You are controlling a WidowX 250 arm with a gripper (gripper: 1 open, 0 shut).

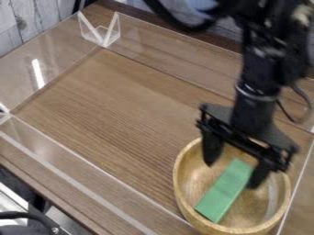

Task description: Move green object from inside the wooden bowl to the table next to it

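The green object (226,193), a flat light green bar, lies inside the wooden bowl (193,162) at the front right of the table (117,101). My gripper (241,157) hangs open right over the bowl, its two dark fingers straddling the bar's far end. One finger (214,148) is near the bowl's back rim and the other (266,168) comes down over the bowl's right side. Nothing is held between them. The bar's upper tip is in view between the fingers.
Low clear acrylic walls (73,151) run around the table's edges. A clear bracket (98,30) stands at the back left corner. The bowl sits close to the front and right walls.
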